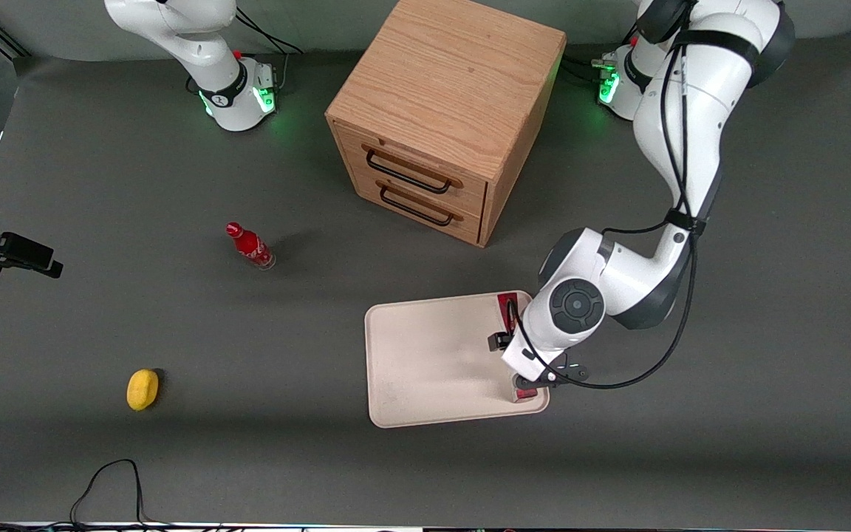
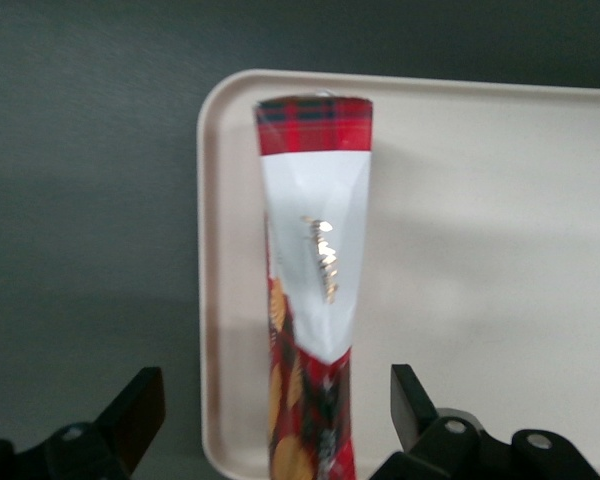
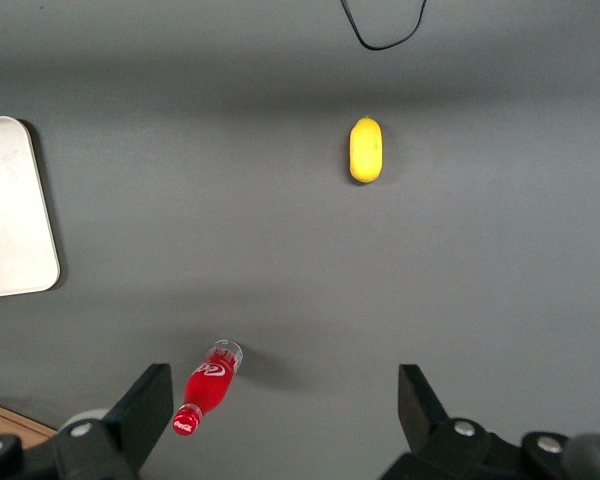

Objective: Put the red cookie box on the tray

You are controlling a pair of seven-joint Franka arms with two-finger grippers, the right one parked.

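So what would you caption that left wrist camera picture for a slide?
Open gripper above the red cookie box, which stands on its narrow edge on the tray, along its rim.

A wooden drawer cabinet (image 1: 444, 118), red bottle (image 1: 250, 246) and yellow lemon (image 1: 142, 389) sit on the table.

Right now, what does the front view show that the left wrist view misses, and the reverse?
Only the front view shows the wooden drawer cabinet, the small red bottle, the yellow object and the working arm over the tray's edge, hiding most of the box. Only the left wrist view shows the red cookie box nearly whole, with its white panel, and the gripper with jaws open on either side of it, not touching. Both show the tray with the box along one edge.
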